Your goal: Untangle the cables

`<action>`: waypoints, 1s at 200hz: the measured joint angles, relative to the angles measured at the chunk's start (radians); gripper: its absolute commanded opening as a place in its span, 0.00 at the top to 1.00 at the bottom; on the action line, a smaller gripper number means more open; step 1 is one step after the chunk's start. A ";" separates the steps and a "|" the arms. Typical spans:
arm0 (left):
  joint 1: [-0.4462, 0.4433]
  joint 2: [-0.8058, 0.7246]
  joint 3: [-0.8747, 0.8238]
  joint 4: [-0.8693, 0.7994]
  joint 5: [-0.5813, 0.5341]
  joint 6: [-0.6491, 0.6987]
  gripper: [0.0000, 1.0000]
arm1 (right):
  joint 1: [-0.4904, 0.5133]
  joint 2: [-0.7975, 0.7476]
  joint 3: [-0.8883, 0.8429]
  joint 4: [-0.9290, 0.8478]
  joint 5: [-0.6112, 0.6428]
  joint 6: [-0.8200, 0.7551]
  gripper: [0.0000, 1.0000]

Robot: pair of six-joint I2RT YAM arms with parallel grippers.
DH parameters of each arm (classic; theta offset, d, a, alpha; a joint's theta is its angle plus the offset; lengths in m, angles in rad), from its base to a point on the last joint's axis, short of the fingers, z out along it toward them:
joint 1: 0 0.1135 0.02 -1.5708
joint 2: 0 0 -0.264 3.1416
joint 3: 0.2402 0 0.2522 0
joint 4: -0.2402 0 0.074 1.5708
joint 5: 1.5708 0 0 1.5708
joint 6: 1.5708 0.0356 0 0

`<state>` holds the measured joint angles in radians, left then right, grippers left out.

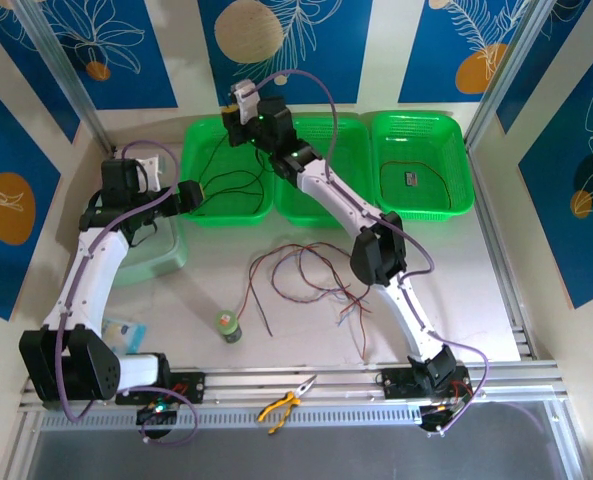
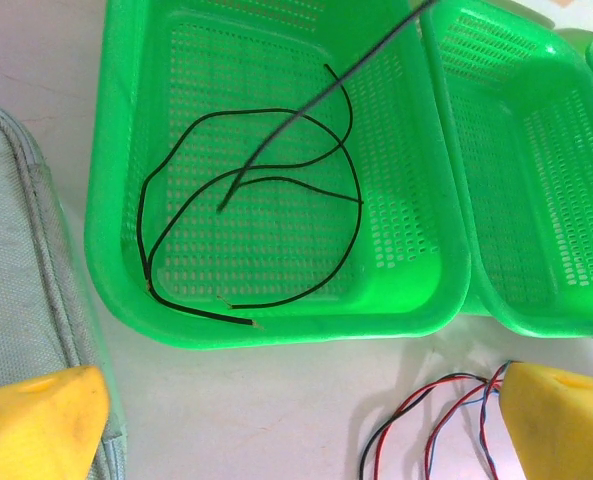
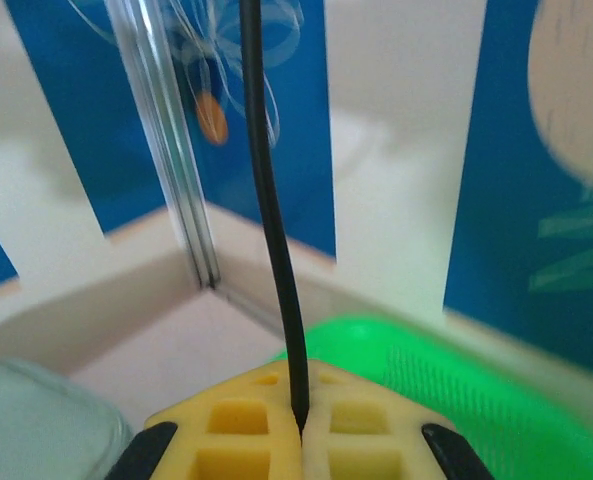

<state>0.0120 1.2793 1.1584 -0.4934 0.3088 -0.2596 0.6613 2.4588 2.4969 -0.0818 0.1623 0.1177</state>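
**Right claw clamped on a black cable over the left basket**

Your right claw [image 3: 301, 420] is pinched together on a black cable [image 3: 266, 200], which runs straight up out of the yellow pads [image 3: 236, 420]. The top view puts that claw raised over the back of the left basket [image 2: 111, 200]. The held cable's free end hangs down inside that basket.

A looped black cable [image 2: 359, 205] lies in the same basket, with one end draped over the front rim. You can't tell from these views whether it joins the held one.

Your left claw [image 2: 296, 430] stands wide apart and holds nothing, well above the table [image 1: 456, 290] just in front of that rim. A pale tray [image 2: 16, 280] sits below its left finger [image 2: 36, 420].

A loose tangle [image 1: 311, 268] of red, blue and black wires lies on the table in front of the middle basket [image 1: 298, 205], well apart from the right claw. Its edge is well below your left claw's right finger [image 2: 561, 420].
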 measured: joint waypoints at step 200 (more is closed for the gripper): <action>0.000 0.000 0.000 -0.001 0.005 -0.004 0.00 | -0.032 0.151 0.103 -0.567 -0.126 0.484 0.11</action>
<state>0.0120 1.2789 1.1584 -0.4942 0.3141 -0.2634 0.6289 2.6095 2.5999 -0.6487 0.0360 0.6018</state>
